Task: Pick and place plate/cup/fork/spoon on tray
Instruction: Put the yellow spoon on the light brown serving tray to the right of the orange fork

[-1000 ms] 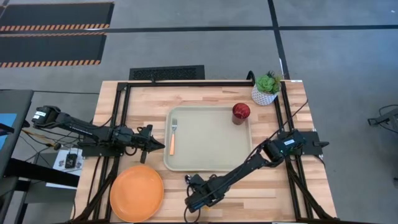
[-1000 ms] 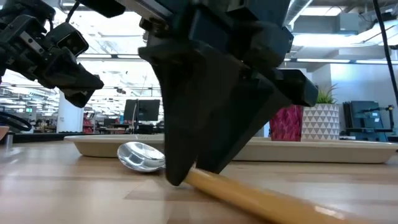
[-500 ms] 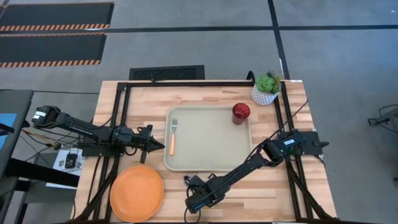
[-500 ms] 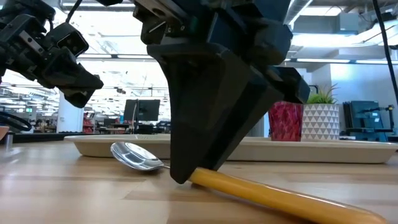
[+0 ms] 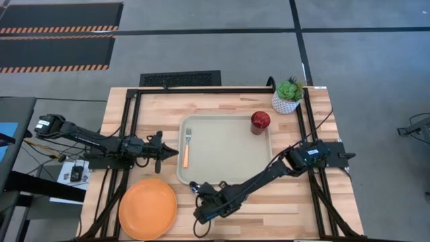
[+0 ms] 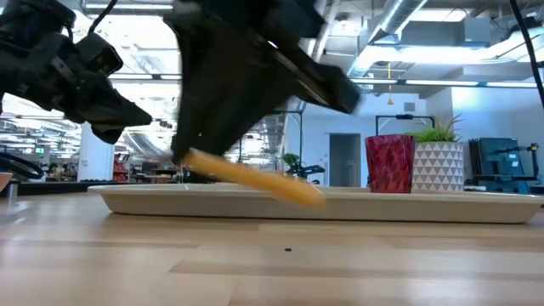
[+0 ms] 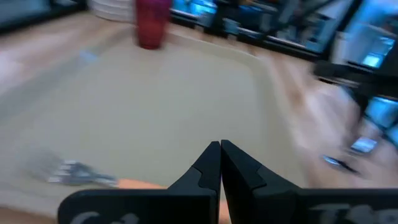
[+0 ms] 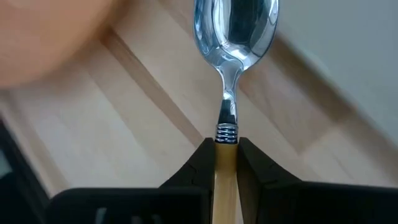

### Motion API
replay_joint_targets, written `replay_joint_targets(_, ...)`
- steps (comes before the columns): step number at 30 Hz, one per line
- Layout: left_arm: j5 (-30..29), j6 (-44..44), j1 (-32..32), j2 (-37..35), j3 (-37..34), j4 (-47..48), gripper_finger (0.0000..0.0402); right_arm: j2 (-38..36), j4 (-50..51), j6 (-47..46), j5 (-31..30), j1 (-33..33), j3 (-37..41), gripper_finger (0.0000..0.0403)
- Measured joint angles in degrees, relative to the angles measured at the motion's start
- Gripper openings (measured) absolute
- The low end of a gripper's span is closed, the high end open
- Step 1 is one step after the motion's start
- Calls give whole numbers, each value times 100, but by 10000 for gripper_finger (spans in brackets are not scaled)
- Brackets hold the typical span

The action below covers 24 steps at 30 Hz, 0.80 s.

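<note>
Right pincer (image 8: 227, 163) clamped on spoon (image 8: 234, 37)

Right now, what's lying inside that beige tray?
The tray holds a fork along one side and a red cup in a far corner. Nothing else shows; the cup's inside can't be seen.

Glossy metal spoon (image 8: 235, 37), wooden table (image 5: 302, 202)
</note>
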<state>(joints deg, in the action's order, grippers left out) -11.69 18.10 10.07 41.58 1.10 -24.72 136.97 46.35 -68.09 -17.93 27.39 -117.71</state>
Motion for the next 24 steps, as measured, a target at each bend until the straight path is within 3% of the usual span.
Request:
replay_joint_targets(10, -1129, -341, 242, -553, -42, 322, 0, -17, 909, 552, 19, -580, -1078, 51)
replay_joint_targets(20, -2194, -271, 799, -2012, -48, 1741, 0, -17, 984, -237, 131, -1711, -1167, 52)
replay_joint_targets(24, -2218, -244, 971, -2470, -46, 1987, 0, -17, 934, -626, 154, -2018, -1167, 52)
